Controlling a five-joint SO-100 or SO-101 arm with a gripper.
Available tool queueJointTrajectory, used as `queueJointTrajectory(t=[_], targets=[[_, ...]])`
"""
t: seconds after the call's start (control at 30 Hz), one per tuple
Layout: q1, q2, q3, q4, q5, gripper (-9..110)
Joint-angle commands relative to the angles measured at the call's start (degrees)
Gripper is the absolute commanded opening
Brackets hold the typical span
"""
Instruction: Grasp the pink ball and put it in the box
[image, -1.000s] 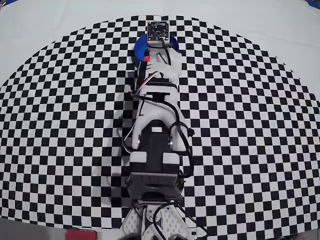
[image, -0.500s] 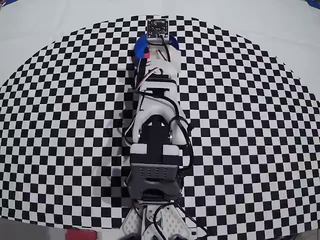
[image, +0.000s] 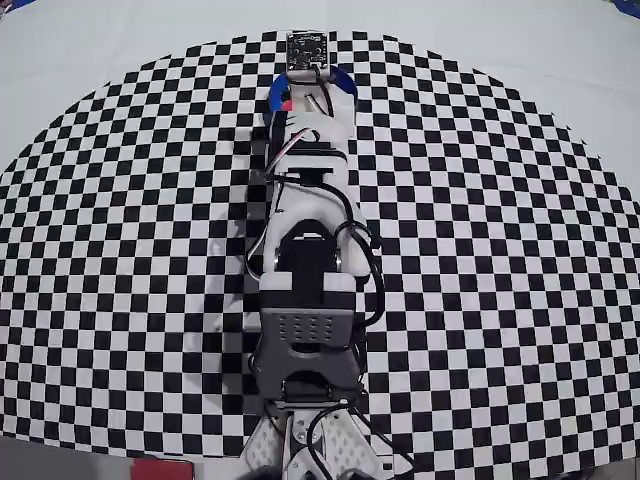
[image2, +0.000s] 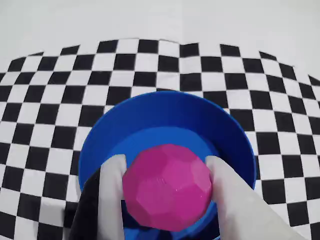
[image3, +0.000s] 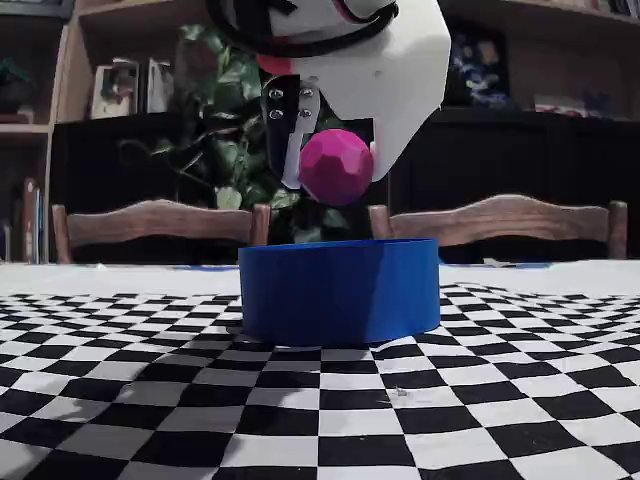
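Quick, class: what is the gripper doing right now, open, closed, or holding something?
Gripper: closed on the pink ball, held in the air above the blue box.

It looks like a home dining or living room: behind the checkered tabletop (image3: 120, 400) stand two wooden chairs (image3: 160, 222), a leafy houseplant (image3: 225, 130), and dark shelves (image3: 100, 60) holding books and small framed items in the fixed view.

A black-and-white checkered mat (image: 480, 250) covers the table; wooden chairs (image3: 160, 222) and a leafy plant (image3: 215, 130) stand behind
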Motion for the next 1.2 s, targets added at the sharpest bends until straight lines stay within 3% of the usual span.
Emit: queueJointTrajectory(t=[0.0, 1.17], targets=[[-0.4, -0.1, -3.2, -1.1, -0.4, 0], [0.9, -10.5, -13.8, -1.1, -0.4, 0]])
